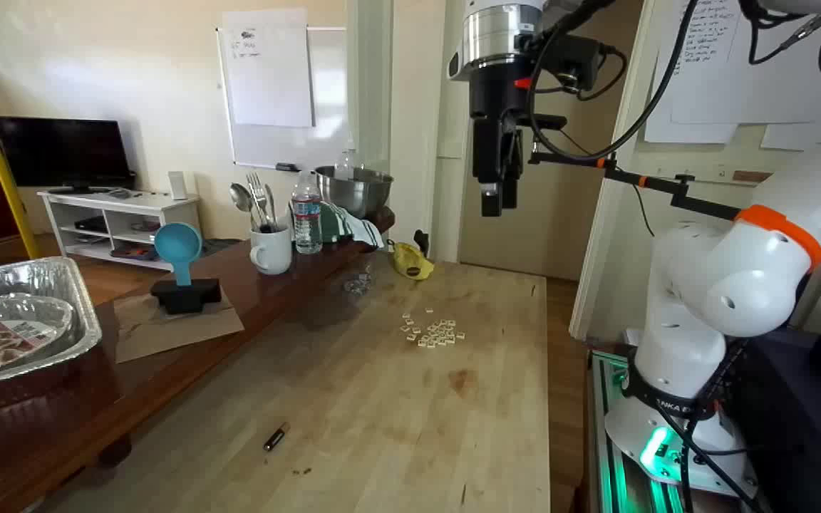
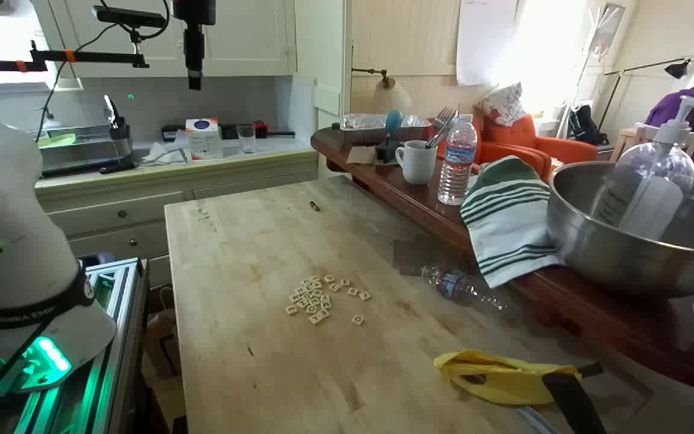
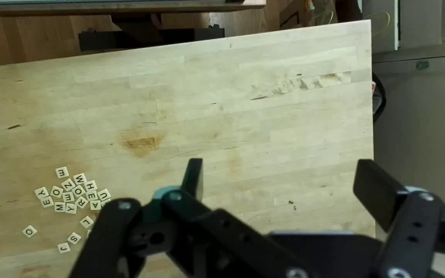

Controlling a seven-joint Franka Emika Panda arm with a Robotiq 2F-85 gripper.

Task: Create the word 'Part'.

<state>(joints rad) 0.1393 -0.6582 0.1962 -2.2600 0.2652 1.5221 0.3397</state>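
Since my black two-fingered claw (image 3: 284, 183) hangs well above the pale wooden tabletop (image 3: 222, 116), fingers wide apart w/ nothing between 'em, the first risk is the trip down: in the wrist view the small square cream letter tiles (image 3: 68, 197) lie off to one side of that gap, so a straight drop would prob. pinch bare wood. They're in a loose cluster on the tabletop, some touching, w/ a few strays near it; no 'Part' spelled out yet that I can see. B/c what looks like an R tile (image 3: 81, 202) and an A tile (image 3: 95, 205) are crowded by neighbours, wide-set fingers could shove or flip others before gripping one. Tiles look thin, too: aim a bit high & they'd slip, a bit low & my tips jam on the wood. Can't make out P or T; some faces are hidden behind my own claw in the wrist view, so grabbing the wrong letter is a real poss. Letters face diff. ways, so placing w/o turning would prob. leave the word crooked.
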